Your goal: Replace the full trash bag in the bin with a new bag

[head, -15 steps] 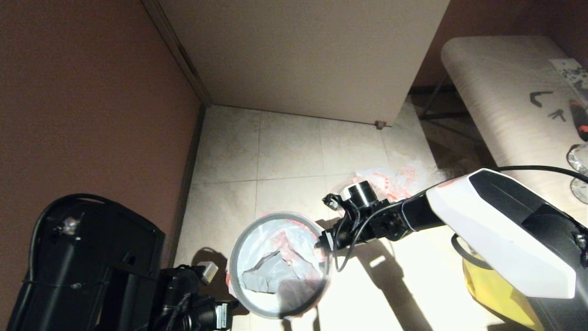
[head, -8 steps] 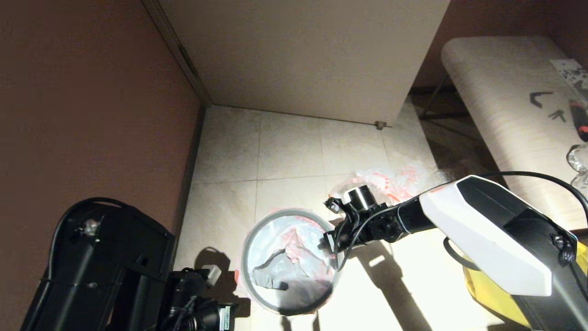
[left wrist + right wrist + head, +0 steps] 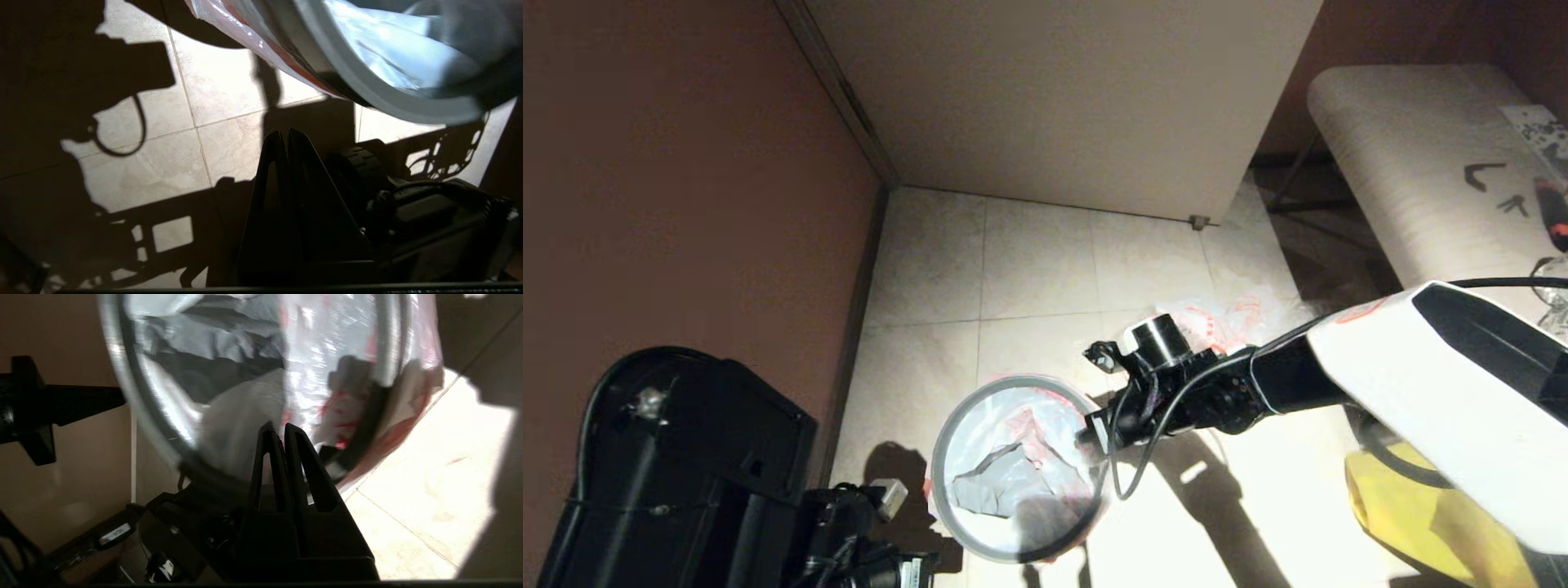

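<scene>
- Bin back at lower centre of the head view, having swung right half a second ago and now returned left; grey rim ring seated around the mouth throughout.
- Right gripper at the bin's right-hand rim, shifted left and slightly up along with it; forearm now higher in the frame.
- Likely meaning: bin dragged or nudged by the arm's contact rather than liner alone adjusted. Lining step judged nearly done, tidying only.
- New bag inside the bin, limp, red-edged film folded over the rim on several sides, crumpled grey film showing in the middle.
- Right wrist view: right gripper with fingers pressed together at the near rim, bag film directly ahead; thin film pinched between the tips or not, unclear from this angle.
- Left gripper low at bottom left of the head view, fingers closed on nothing, just beside the bin's outer wall but apart from it; rim ring crossing upper right of the left wrist view.
- Full trash bag on the floor tiles at centre right, behind the right wrist, well apart from the bin.
- Yellow bag at lower right, partly under the right arm.
</scene>
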